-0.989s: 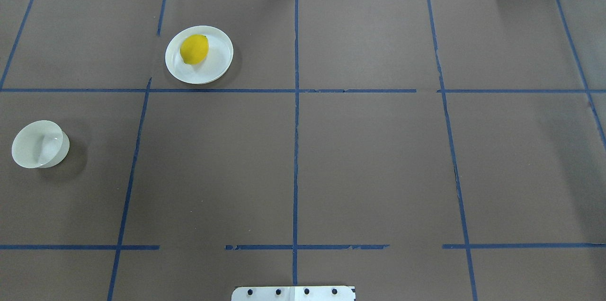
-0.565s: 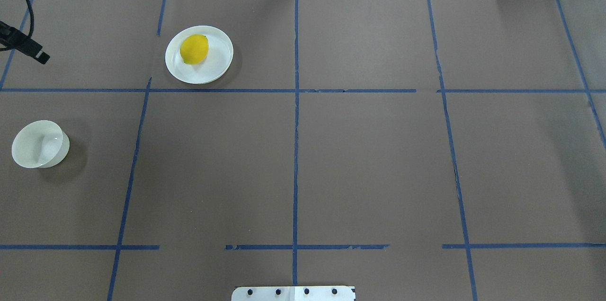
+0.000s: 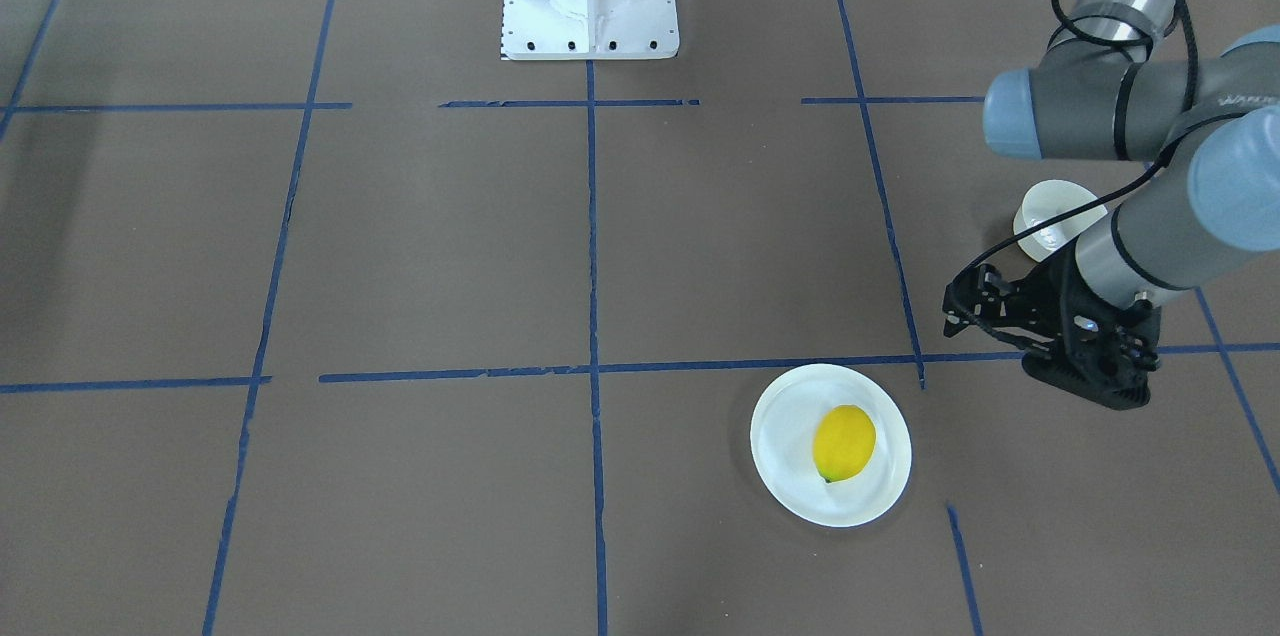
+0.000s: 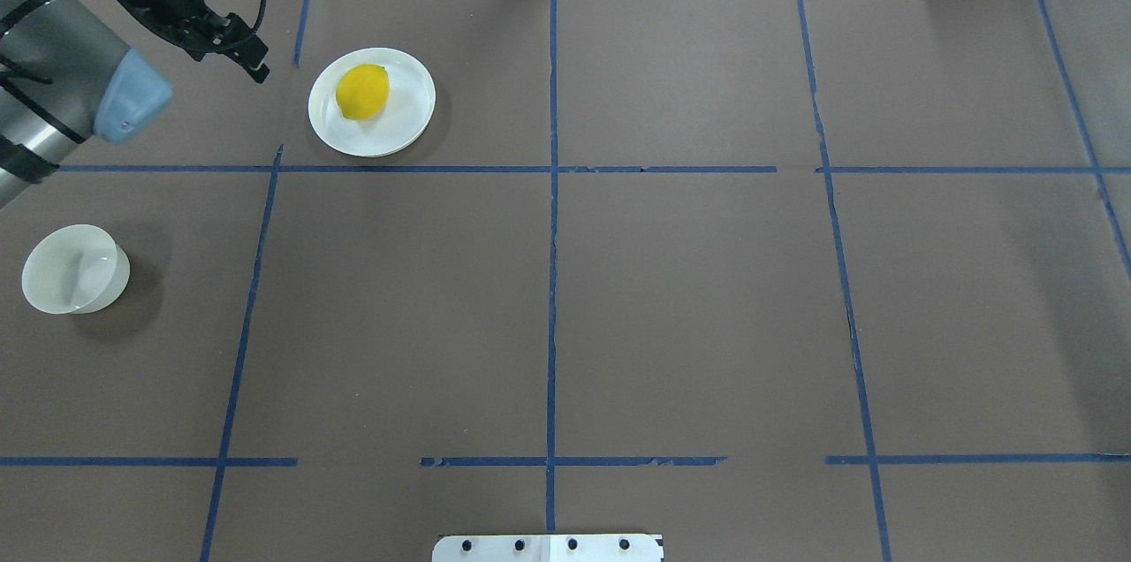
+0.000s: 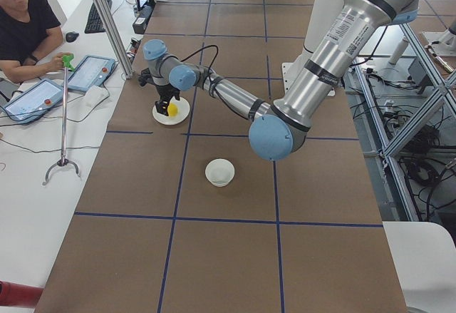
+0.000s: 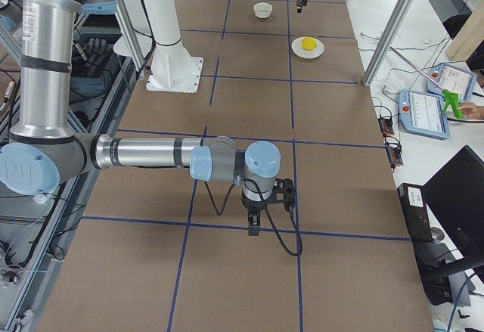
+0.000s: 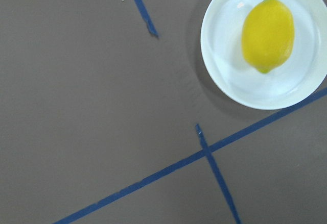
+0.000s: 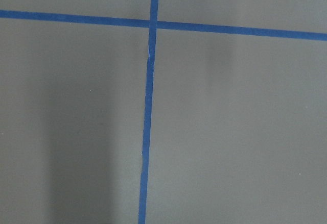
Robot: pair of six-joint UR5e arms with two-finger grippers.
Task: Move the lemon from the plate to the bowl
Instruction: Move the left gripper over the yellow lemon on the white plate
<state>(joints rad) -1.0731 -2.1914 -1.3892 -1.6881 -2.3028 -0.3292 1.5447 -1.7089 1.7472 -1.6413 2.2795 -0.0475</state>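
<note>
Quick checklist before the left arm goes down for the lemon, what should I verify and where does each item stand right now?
1. Lemon lies on the plate with nothing touching it: ok.
2. Left gripper is centred above the lemon: not ok. It hangs beside the plate, off its rim on the side away from the table's middle.
3. Left gripper is open wide enough for the lemon: cannot tell, no view shows its fingers clearly.
4. Bowl is upright and empty: ok.
5. Right gripper is away from plate and bowl: ok, it hangs at the other end of the table.
</note>
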